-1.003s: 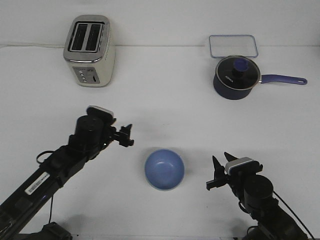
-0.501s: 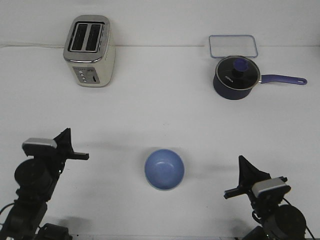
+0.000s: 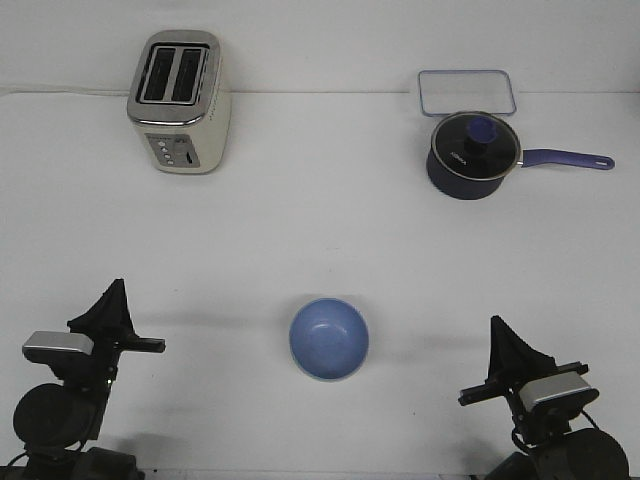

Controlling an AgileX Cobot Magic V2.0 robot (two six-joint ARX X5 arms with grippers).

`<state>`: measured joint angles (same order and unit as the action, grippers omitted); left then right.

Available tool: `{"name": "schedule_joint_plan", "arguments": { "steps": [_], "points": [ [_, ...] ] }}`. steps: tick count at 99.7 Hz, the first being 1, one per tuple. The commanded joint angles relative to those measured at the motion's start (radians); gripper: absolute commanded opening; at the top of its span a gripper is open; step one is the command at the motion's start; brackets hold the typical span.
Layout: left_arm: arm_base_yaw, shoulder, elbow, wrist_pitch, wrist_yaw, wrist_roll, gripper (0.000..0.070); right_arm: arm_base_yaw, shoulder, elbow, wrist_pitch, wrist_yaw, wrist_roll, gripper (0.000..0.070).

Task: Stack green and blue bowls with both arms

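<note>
The blue bowl [image 3: 329, 338] sits upright on the white table, centre front. A thin pale edge shows under its near rim. No separate green bowl is in view, and I cannot tell whether one lies under the blue bowl. My left gripper [image 3: 116, 292] is drawn back at the front left corner, pointing up, well left of the bowl and empty. My right gripper [image 3: 497, 332] is drawn back at the front right corner, pointing up, well right of the bowl and empty. Both are seen side-on, so the gap between their fingers is hidden.
A cream toaster [image 3: 180, 100] stands at the back left. A dark navy saucepan [image 3: 472, 155] with a lid and a long handle stands at the back right. A clear rectangular container [image 3: 466, 91] lies behind it.
Both arms have pulled back from beside the bowl to the front corners, and their grippers have tipped upward. The blue bowl has not moved.
</note>
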<state>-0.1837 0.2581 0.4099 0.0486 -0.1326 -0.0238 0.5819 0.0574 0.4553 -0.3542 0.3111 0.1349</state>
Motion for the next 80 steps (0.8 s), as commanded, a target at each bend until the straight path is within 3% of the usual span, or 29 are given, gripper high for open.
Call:
{"name": "schedule_joint_plan", "arguments": {
  "steps": [1, 44, 57, 80],
  "points": [
    [0.000, 0.000, 0.009, 0.013, -0.003, 0.005, 0.0015, 0.008, 0.001, 0.002, 0.013, 0.003, -0.008, 0.0000],
    [0.000, -0.001, 0.009, 0.010, -0.003, 0.005, 0.0015, 0.008, 0.001, 0.002, 0.013, 0.003, -0.008, 0.0000],
    [0.013, -0.018, -0.003, 0.003, 0.002, 0.043, 0.0015, 0.008, 0.001, 0.002, 0.013, 0.003, -0.008, 0.0000],
    [0.103, -0.124, -0.195, 0.075, 0.157, 0.044, 0.0014, 0.008, 0.001, 0.002, 0.013, 0.003, -0.008, 0.0000]
  ]
}}
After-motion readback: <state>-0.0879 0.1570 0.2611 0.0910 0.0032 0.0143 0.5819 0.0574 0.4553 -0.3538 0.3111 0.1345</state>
